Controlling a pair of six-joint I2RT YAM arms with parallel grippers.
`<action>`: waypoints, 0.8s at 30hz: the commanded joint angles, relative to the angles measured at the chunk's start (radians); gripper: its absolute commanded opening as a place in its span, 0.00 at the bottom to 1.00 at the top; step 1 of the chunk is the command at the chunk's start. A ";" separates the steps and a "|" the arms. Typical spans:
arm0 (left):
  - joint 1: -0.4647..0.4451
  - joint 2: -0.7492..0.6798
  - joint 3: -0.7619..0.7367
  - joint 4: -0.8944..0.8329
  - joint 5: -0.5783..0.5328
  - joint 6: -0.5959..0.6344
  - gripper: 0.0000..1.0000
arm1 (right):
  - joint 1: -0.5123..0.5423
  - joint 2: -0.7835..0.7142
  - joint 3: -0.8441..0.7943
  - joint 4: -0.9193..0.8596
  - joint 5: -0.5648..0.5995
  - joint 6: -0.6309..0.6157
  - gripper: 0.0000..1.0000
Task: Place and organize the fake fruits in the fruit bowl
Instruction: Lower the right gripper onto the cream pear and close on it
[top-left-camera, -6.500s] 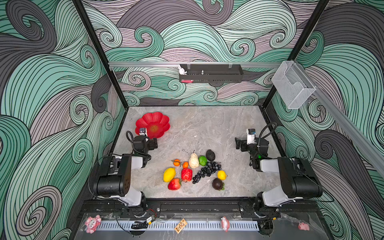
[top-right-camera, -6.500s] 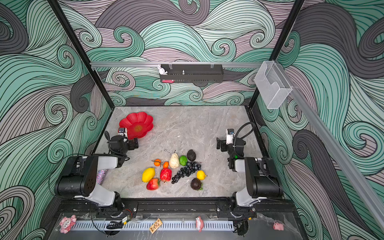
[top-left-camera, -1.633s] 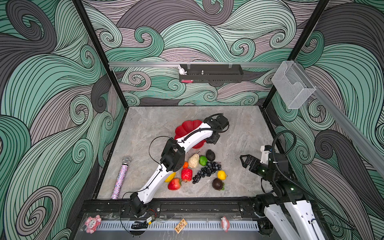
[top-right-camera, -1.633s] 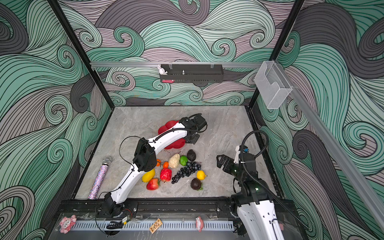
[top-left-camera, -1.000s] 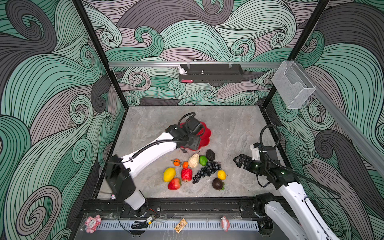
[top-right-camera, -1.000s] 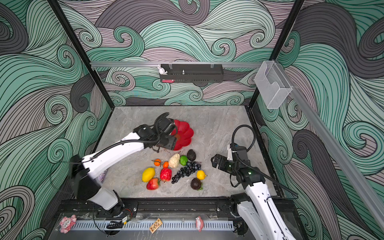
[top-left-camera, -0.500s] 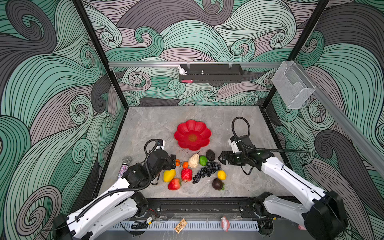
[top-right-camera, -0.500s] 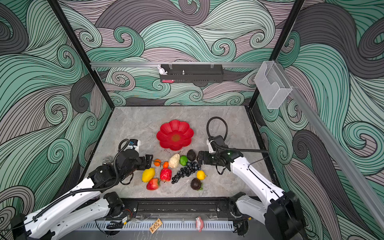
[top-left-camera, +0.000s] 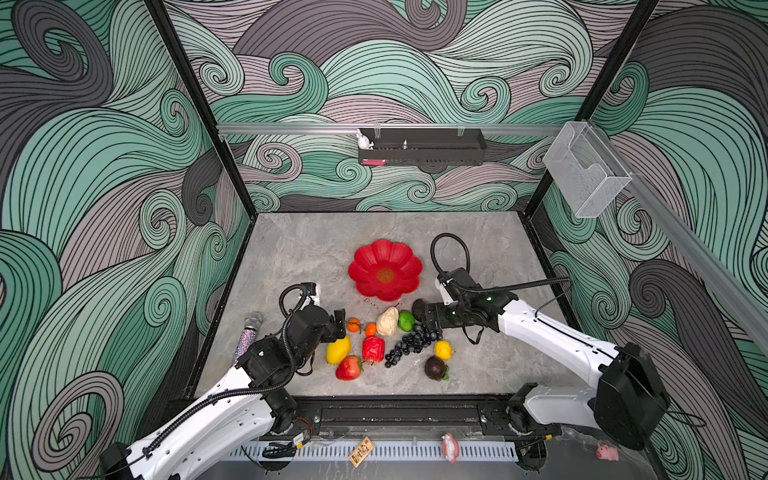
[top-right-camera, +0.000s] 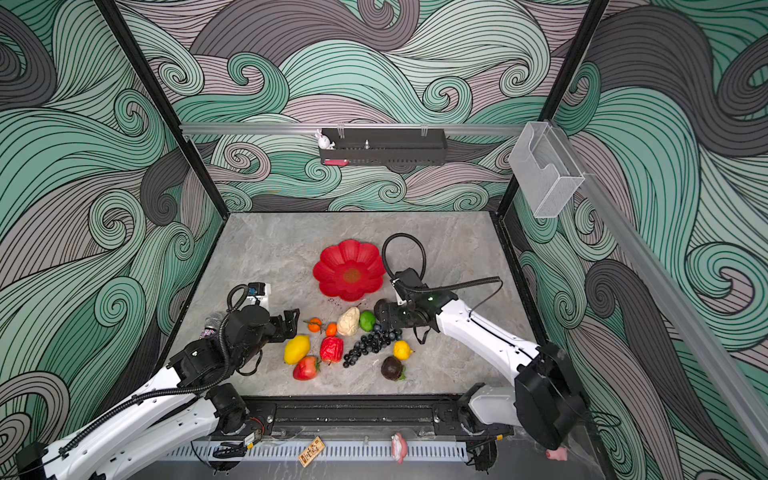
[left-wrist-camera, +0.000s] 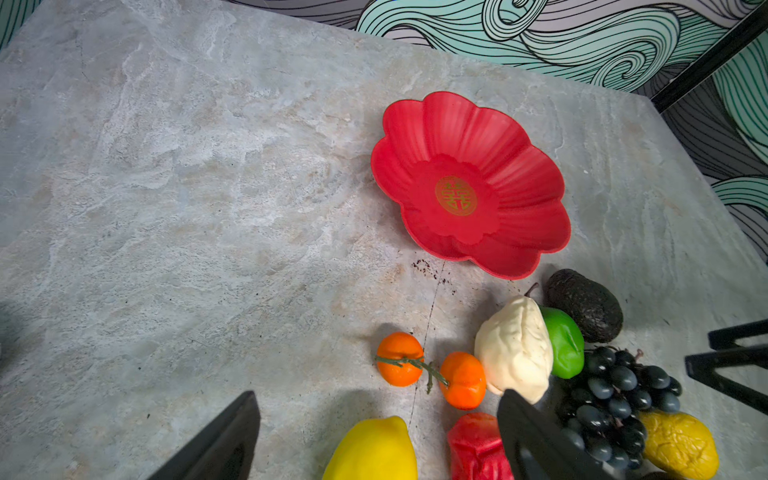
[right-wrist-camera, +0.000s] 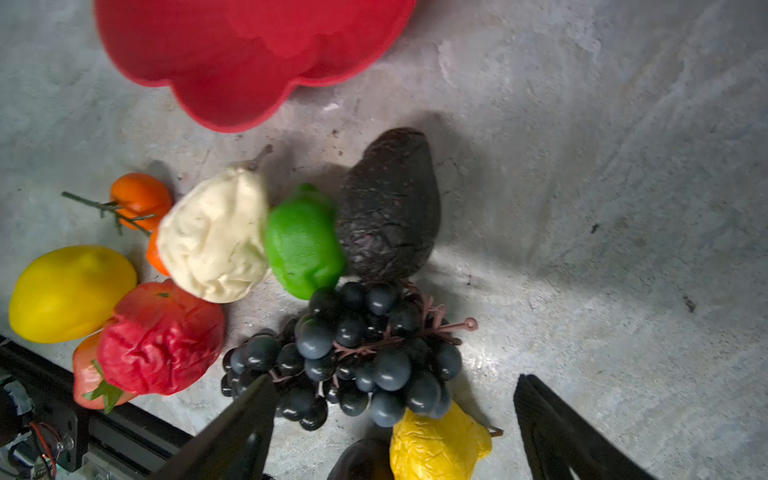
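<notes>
Grey tabletop (top-left-camera: 299, 249) is now bearing the empty fruit bowl (top-left-camera: 405, 270), dragged in from its corner, just behind the fake fruits (top-left-camera: 409, 345), while left gripper (top-left-camera: 340, 321) and right gripper (top-left-camera: 424, 316) are arriving there wide open, holding nothing, ready to load.

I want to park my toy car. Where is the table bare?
Bare: the grey stone table behind the shallow red flower-shaped bowl, up to the back wall, and to its left. Crowded: in front of the bowl, plastic fruits huddle around the black grape bunch.
</notes>
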 joint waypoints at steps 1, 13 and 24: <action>0.008 -0.002 0.008 -0.018 -0.050 -0.017 0.92 | 0.074 -0.026 0.058 -0.035 0.056 0.066 0.90; 0.011 -0.068 0.000 -0.103 -0.162 -0.024 0.92 | 0.325 0.126 0.159 0.018 0.255 0.370 0.91; 0.011 -0.201 -0.050 -0.141 -0.213 -0.042 0.97 | 0.355 0.315 0.240 0.088 0.219 0.472 0.87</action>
